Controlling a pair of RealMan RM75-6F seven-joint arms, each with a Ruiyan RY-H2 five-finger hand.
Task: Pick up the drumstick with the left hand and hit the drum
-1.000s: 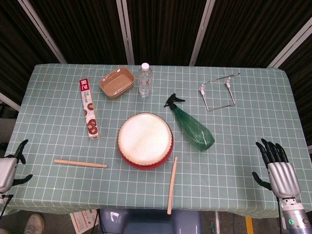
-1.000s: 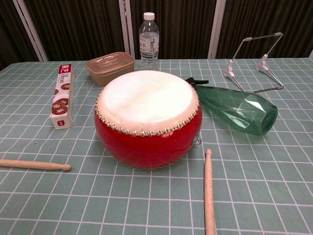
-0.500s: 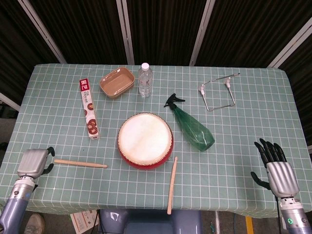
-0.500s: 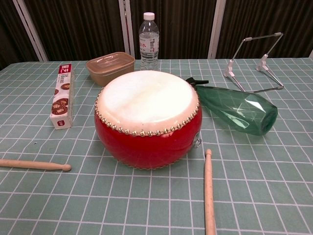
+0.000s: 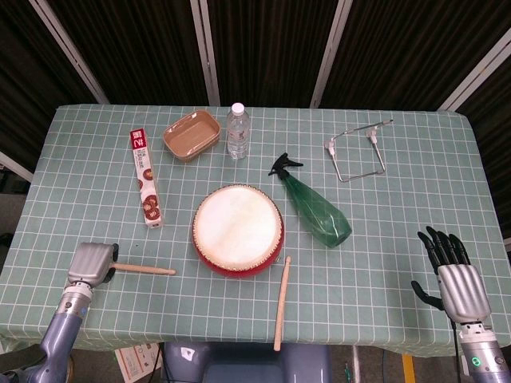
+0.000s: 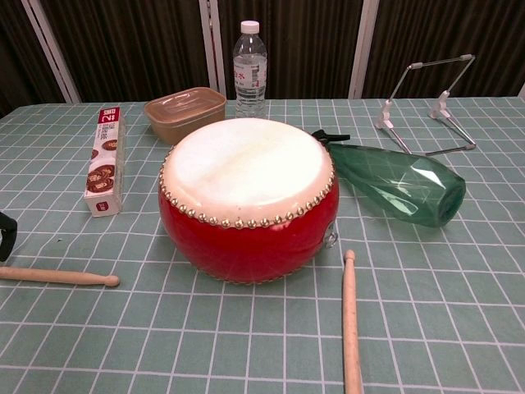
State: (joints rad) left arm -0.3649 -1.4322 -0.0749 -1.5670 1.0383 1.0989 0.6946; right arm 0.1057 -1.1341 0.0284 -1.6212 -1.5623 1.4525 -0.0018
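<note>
The tabletop (image 5: pixel 399 199) under its green checked cloth carries everything you need, and the red drum (image 5: pixel 238 230) sits at its centre, well off to the right of your left hand's fingers. Your left hand (image 5: pixel 92 263) is at the near left edge, over the butt end of the drumstick (image 5: pixel 144 270), which lies flat and points from your fingers toward the drum with its tip short of the drum's side. From above, the back of that hand hides the fingers, and the chest view shows only a dark fingertip (image 6: pixel 6 236) just above the stick's handle, so you cannot tell whether the fingers are closing or wide apart; the stick looks to be lying on the cloth, not lifted. You are at the reach-and-grasp step, with the strike not yet begun. Next you would need to settle the fingers around the handle end, close firmly, and lift before swinging across to the drumhead. A second drumstick (image 5: pixel 281 303) lies in front of the drum, far right of your fingers; leave it. Your right hand (image 5: pixel 453 275) rests at the near right edge, fingers spread and holding nothing, well clear of the work.
</note>
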